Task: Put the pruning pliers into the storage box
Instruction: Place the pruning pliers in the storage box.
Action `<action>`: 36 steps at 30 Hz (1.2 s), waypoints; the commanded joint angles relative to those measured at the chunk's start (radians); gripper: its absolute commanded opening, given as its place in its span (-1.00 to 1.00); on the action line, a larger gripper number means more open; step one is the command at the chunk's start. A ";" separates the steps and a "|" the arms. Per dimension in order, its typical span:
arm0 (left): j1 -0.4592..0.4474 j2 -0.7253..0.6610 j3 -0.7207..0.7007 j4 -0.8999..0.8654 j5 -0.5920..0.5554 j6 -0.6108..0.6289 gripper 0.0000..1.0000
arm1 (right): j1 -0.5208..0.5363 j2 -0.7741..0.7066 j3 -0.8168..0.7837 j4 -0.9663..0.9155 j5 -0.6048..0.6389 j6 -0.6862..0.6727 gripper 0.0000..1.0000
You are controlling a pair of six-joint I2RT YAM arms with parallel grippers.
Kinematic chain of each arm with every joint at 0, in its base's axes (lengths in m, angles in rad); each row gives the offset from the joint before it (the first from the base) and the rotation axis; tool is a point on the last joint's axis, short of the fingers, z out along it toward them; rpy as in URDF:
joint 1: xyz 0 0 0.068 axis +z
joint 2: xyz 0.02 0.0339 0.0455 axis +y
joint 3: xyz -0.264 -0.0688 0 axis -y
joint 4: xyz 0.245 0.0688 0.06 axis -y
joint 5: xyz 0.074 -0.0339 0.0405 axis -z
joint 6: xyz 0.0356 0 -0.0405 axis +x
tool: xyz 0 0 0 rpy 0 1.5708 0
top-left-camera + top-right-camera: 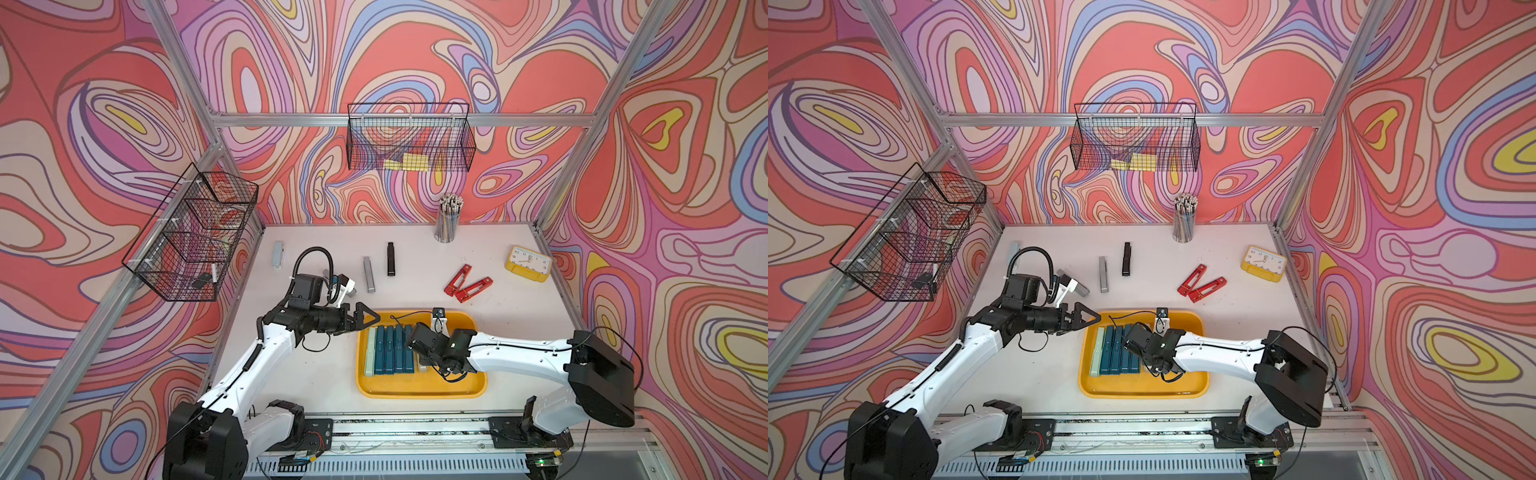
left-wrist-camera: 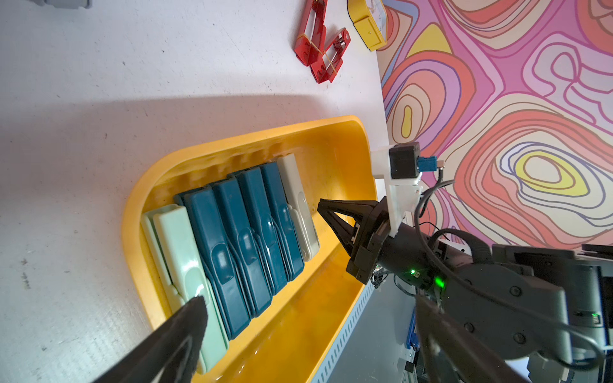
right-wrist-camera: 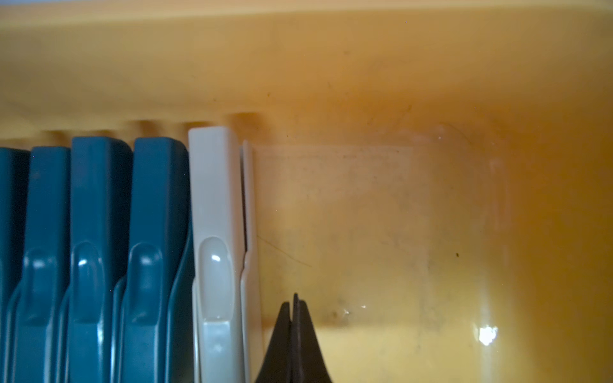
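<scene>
The storage box is a shallow yellow tray at the table's front middle. Standing in a row at its left end are a pale green pruning plier, several teal ones and a beige one. My right gripper is shut and empty, its tips low in the tray right beside the beige plier. My left gripper is open and empty above the tray's far left corner. Loose on the table are a grey plier, a black one, two red ones and a pale grey one.
A yellow clock lies at the right. A cup of pencils stands at the back. Black wire baskets hang on the back wall and the left wall. The tray's right half is bare.
</scene>
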 commanded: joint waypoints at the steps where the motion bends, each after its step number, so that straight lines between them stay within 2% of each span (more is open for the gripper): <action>1: 0.010 -0.002 0.000 -0.010 0.014 0.020 0.98 | -0.021 0.016 -0.029 0.067 -0.021 -0.033 -1.00; 18: 0.018 0.006 0.000 -0.011 0.014 0.021 0.98 | -0.042 0.059 -0.047 0.153 -0.058 -0.077 -1.00; 36: 0.020 0.004 0.000 -0.011 0.014 0.020 0.98 | -0.042 0.074 -0.036 0.161 -0.070 -0.084 -1.00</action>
